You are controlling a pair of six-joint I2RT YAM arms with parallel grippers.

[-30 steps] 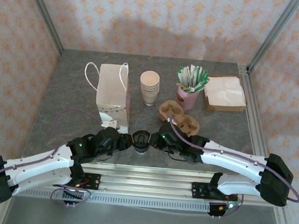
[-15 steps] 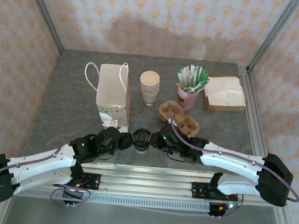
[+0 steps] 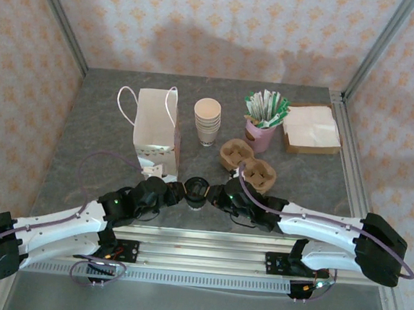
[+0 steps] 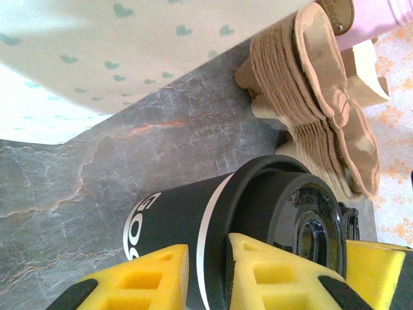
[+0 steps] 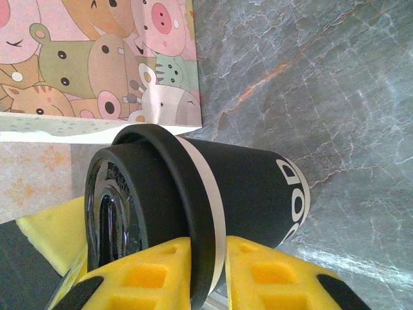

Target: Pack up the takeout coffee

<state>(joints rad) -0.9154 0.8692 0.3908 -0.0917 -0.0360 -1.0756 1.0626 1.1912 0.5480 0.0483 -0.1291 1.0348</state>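
The takeout coffee [image 3: 196, 191] is a black cup with white lettering and a black lid, standing near the table's front edge between both grippers. My left gripper [image 3: 179, 194] is at its left side. In the left wrist view, that gripper [image 4: 208, 274] has its yellow fingers pinching the lid's rim, one on the cup wall [image 4: 171, 229] and one on the lid [image 4: 303, 216]. My right gripper [image 3: 213, 196] holds the opposite side. In the right wrist view, this gripper [image 5: 208, 274] straddles the same rim of the cup [image 5: 251, 184]. The paper bag [image 3: 156, 125] stands just behind.
A stack of brown pulp cup carriers [image 3: 246, 163] lies right behind the right gripper, close to the cup [image 4: 310, 97]. Further back are stacked cream cups [image 3: 207, 121], a pink cup of sachets [image 3: 261, 127] and a napkin tray [image 3: 311, 129]. The bag's printed face [image 5: 97, 58] is close by.
Both grippers and the cup between them have shifted slightly away from the front edge, toward the bag. The grip has tightened.
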